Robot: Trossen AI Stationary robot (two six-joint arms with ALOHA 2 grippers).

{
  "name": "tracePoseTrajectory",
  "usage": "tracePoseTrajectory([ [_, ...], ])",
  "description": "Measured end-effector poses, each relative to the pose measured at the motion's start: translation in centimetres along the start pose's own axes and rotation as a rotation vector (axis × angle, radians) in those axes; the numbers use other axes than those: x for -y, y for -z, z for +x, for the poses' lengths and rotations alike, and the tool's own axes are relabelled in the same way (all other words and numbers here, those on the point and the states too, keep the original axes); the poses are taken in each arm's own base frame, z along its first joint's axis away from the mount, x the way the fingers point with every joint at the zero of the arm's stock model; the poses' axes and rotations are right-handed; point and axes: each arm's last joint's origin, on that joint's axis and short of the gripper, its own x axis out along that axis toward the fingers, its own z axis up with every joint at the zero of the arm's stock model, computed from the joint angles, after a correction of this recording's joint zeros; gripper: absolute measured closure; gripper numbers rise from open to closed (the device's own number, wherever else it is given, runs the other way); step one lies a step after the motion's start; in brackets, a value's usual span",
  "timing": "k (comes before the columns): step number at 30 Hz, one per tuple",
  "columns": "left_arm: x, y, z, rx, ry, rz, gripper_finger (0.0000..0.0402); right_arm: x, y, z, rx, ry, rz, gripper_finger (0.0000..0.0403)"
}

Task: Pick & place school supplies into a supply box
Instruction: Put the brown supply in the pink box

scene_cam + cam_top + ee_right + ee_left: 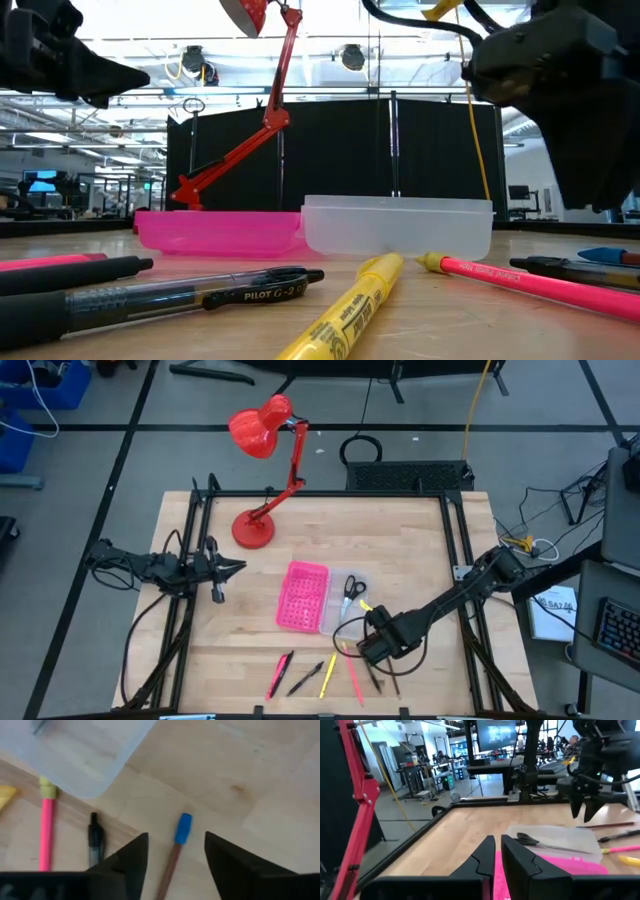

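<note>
The right end effector [175, 852] hovers spread over a brown pencil with a blue cap [177, 845], just beside the supply box [318, 598]. Descending off-centre could roll it toward the black pen [95, 842]. The left end effector [495, 860] waits nearly closed.

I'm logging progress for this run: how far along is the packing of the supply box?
Barely started. Done: only the scissors lie in the supply box's clear half. In hand: nothing; the right gripper hovers with jaws open over a brown pencil with a blue cap. Left: the pens on the table, including a pink one and a yellow one. The left gripper waits left of the box.
</note>
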Motion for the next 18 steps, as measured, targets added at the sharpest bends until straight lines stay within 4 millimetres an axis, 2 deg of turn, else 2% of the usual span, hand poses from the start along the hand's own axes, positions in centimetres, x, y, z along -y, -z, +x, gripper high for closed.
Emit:
tracePoseTrajectory([
  [7, 0.0, 0.0, 0.0, -0.001, 0.001, -0.005, 0.0362, 0.4, 0.1, 0.6, 0.0, 0.016, 0.022, 0.017],
  [18, 0.0, 0.0, 0.0, -0.001, 0.001, -0.014, 0.0362, 1.8, 0.6, 4.0, -0.072, -0.049, -0.023, 0.0167],
])
